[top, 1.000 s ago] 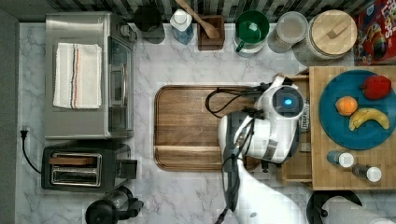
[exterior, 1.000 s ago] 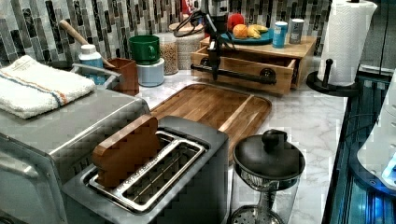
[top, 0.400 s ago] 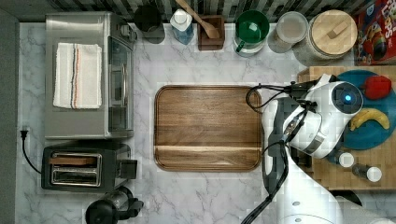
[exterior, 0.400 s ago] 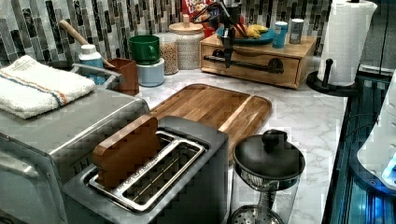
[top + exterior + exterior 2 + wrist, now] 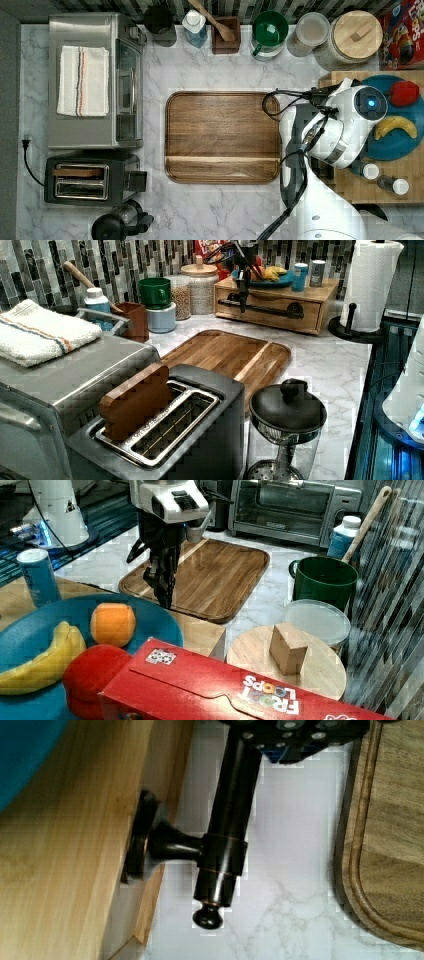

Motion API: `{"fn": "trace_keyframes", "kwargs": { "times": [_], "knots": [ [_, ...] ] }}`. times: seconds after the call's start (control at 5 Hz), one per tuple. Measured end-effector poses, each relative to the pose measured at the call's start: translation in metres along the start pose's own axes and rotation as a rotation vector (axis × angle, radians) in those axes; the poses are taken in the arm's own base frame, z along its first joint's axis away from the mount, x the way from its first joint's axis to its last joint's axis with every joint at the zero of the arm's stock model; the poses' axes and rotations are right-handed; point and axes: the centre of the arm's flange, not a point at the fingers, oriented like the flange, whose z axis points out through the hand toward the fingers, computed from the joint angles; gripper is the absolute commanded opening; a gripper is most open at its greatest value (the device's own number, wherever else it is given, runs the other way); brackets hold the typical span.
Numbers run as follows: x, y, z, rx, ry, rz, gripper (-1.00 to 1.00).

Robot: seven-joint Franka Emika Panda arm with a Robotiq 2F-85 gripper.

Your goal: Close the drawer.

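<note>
Seen from overhead, the top view looks straight down on the marble counter [image 5: 220, 210]. The left view looks low across the toaster [image 5: 165, 435] toward the far drawer box [image 5: 272, 307]; the right view faces back from beside the blue plate [image 5: 150, 615]. All three share the cutting board [image 5: 222, 135]. The wrist view sits close, apparently at the drawer handle [image 5: 225, 835].

Pretty even indoor light, soft shadows all round. Everything's blocky and smeary, with a bit of glare on the marble worktop [image 5: 210, 60] and blue glow off the arm's LED [image 5: 371, 103].
</note>
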Motion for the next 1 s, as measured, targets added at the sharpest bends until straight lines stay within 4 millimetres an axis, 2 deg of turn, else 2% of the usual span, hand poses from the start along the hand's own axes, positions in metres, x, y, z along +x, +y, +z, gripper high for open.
{"fn": "trace_keyframes", "kwargs": {
  "times": [1.0],
  "knots": [
    [0.0014, -0.0016, -0.0001, -0.007, -0.005, -0.002, -1.00]
  ]
}}
